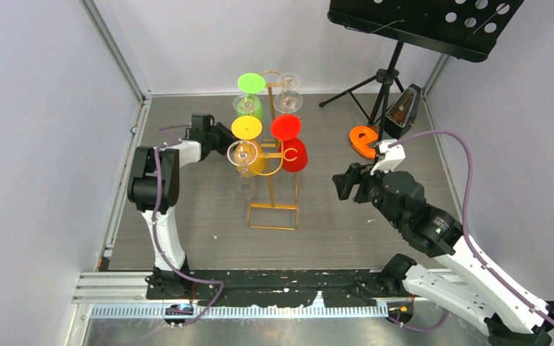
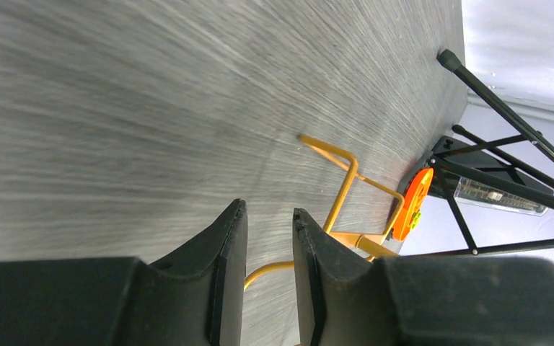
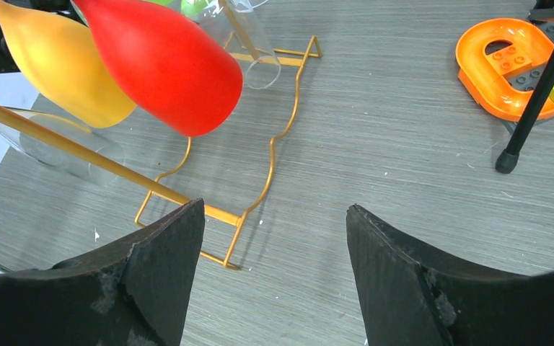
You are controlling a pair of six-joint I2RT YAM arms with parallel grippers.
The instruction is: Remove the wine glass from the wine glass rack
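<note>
the gold rack (image 1: 273, 206) stands mid-worktop (image 1: 209, 202). its base wire is plain, but its thin post and hooks are hard to trace behind the glasses. a green glass (image 1: 249, 90) and a top clear glass (image 1: 288, 97) hang highest, with a yellow glass (image 1: 247, 128) and a red glass (image 1: 288, 137) below them. the low clear glass (image 1: 244, 153) is on the rack's left side, just beside the left jaws. its bowl all but vanishes against the worktop, and i cannot tell whether its foot sits in a hook. the left jaws are parted by a narrow gap with nothing seen between them. the left wrist view shows only their tips, with rack wire behind. the right jaws gape wide and hold nothing, well apart from the rack on its right. the music stand (image 1: 386, 79) is cut off at the top edge, and an orange block (image 1: 363, 140) lies by its legs.
</note>
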